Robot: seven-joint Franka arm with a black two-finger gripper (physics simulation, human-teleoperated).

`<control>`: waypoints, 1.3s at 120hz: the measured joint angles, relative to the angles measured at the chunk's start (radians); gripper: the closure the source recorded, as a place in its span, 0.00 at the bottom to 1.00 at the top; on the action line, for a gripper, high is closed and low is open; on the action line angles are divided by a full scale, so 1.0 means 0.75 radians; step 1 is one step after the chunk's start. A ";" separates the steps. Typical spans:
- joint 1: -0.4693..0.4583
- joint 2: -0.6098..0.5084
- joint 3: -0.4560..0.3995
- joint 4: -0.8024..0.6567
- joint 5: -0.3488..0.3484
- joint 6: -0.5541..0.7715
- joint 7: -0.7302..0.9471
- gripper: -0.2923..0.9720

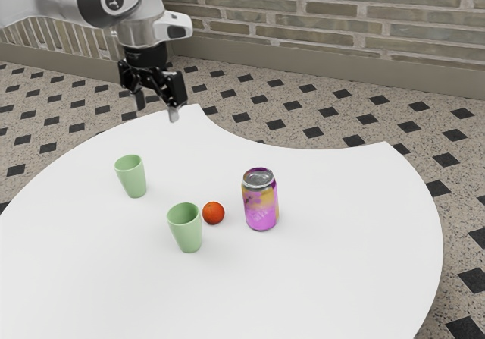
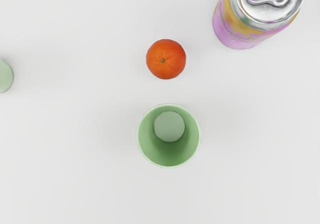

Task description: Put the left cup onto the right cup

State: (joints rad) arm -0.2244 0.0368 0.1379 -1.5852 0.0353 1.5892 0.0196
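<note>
My jaws hung open and empty above the desk's far edge. The left cup [image 1: 130, 175] stood upright, nearer that edge than the right cup [image 1: 185, 227] (an orange [image 1: 214, 212] just beside that one). I judged it best to drop straight over one wall of the left cup and pinch its rim.

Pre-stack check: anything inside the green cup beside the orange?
Nothing: the wrist view looks straight into the green cup beside the orange, down to its bare bottom. The table under it is covered.
</note>
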 joint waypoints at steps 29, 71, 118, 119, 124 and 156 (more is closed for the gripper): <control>0.026 -0.002 0.000 -0.028 0.000 0.027 0.001 0.23; 0.124 0.011 0.009 -0.181 -0.019 0.139 0.002 0.26; 0.216 0.112 0.028 -0.205 -0.019 0.227 0.003 0.39; 0.217 0.114 0.028 -0.205 -0.019 0.229 0.003 0.39; 0.219 0.123 0.035 -0.204 -0.019 0.237 0.005 0.40; 0.241 0.198 0.068 -0.196 -0.018 0.290 0.022 0.43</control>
State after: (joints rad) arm -0.0435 0.1850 0.1892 -1.7320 0.0216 1.8070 0.0358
